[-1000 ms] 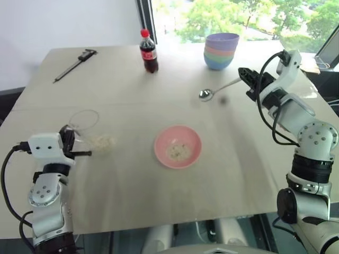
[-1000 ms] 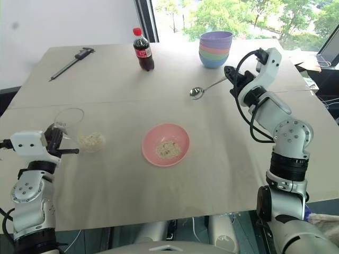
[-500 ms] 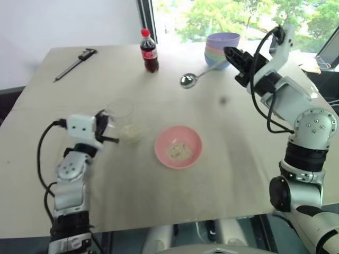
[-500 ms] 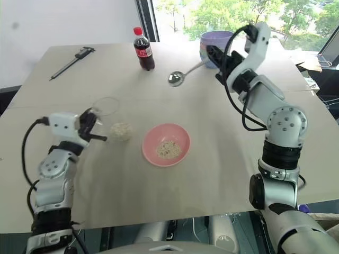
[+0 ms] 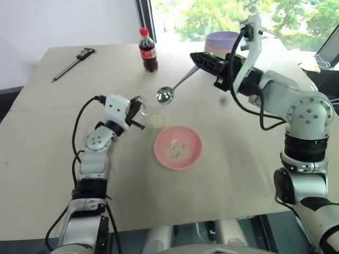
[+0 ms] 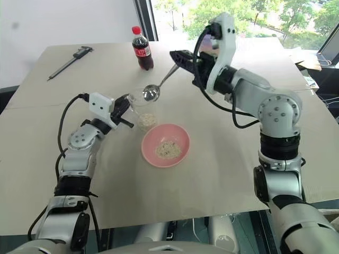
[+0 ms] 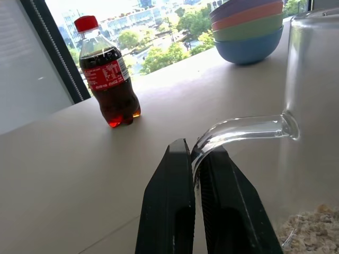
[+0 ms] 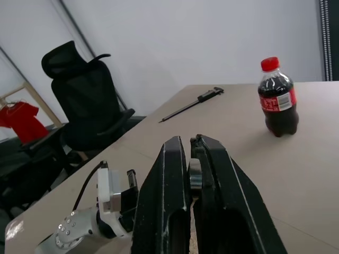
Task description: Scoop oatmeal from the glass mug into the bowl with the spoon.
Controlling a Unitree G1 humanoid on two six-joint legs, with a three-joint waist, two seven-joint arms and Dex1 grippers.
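Now oatmeal point(image 6: 149, 119) in glass mug point(image 6: 142, 110) — more in bowl point(image 6: 166, 144)

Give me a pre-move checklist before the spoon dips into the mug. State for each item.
1. Left gripper shut on the glass mug handle: ok.
2. Right gripper shut on the spoon handle: ok.
3. Spoon bowl over the mug mouth: ok, roughly; exact alignment cannot tell.
4. Oatmeal left in the mug: ok.
5. Pink bowl beside the mug, already holding some oatmeal: ok.
6. Cola bottle apart from the spoon's path: ok.
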